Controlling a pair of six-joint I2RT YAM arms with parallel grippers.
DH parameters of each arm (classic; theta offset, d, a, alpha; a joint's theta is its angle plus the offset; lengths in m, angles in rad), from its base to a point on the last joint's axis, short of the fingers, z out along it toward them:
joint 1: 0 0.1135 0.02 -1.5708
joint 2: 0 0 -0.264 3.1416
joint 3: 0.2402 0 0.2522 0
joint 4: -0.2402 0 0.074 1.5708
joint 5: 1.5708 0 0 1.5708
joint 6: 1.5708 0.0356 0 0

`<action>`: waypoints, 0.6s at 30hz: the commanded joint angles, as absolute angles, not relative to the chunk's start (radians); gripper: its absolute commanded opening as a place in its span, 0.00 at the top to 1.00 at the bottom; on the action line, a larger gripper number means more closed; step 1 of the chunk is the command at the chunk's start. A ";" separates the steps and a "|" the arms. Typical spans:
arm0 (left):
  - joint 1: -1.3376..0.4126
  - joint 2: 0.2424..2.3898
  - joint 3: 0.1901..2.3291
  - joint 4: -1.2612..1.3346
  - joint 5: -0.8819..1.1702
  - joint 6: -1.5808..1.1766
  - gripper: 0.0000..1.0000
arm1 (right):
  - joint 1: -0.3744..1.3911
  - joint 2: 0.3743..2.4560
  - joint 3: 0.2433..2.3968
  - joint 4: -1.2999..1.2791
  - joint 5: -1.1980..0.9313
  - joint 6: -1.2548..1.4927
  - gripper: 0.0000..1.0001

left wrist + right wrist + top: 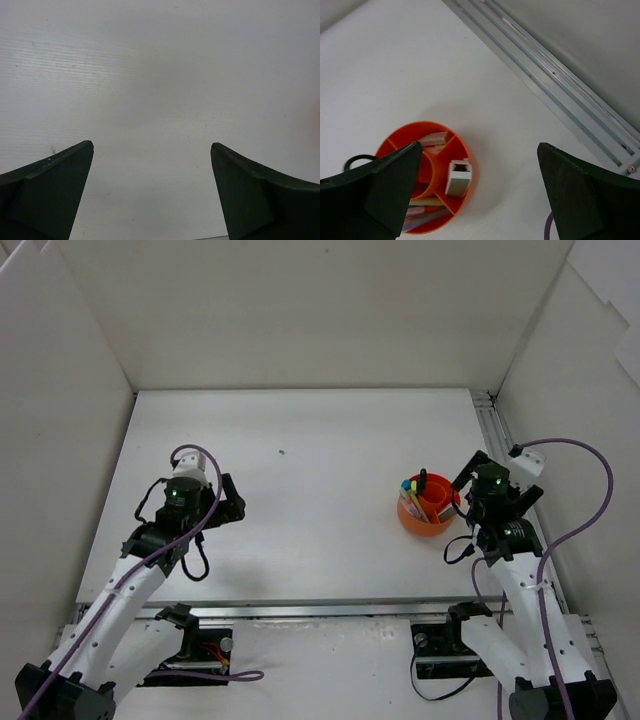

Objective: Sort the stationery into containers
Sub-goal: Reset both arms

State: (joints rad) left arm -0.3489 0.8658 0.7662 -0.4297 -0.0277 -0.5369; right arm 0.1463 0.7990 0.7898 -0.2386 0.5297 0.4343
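Note:
The round orange-red pot [428, 510] stands on the table at the right; it also shows in the right wrist view [467, 155]. Its compartments hold stationery: a white eraser [457, 177] in one, beige erasers [432, 139] in another, several pens [422, 215] in a third, with coloured tips [410, 487] sticking up. My right gripper [479, 187] is open and empty above the table just right of the pot. My left gripper [152, 150] is open and empty over bare table at the left [232, 502]. No loose stationery shows on the table.
White walls enclose the table on three sides. An aluminium rail [555, 75] runs along the right edge. A purple cable [570, 530] loops off the right arm, another off the left arm [185, 455].

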 commanded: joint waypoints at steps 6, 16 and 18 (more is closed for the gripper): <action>-0.305 0.710 0.726 -0.414 -0.044 -0.572 0.01 | -0.025 0.830 0.775 -0.350 0.494 0.551 0.02; -0.296 0.724 0.742 -0.403 -0.026 -0.571 0.00 | -0.025 0.643 0.810 -0.393 0.466 0.502 0.02; -0.296 0.727 0.741 -0.400 -0.023 -0.569 0.01 | -0.025 0.629 0.814 -0.394 0.460 0.486 0.02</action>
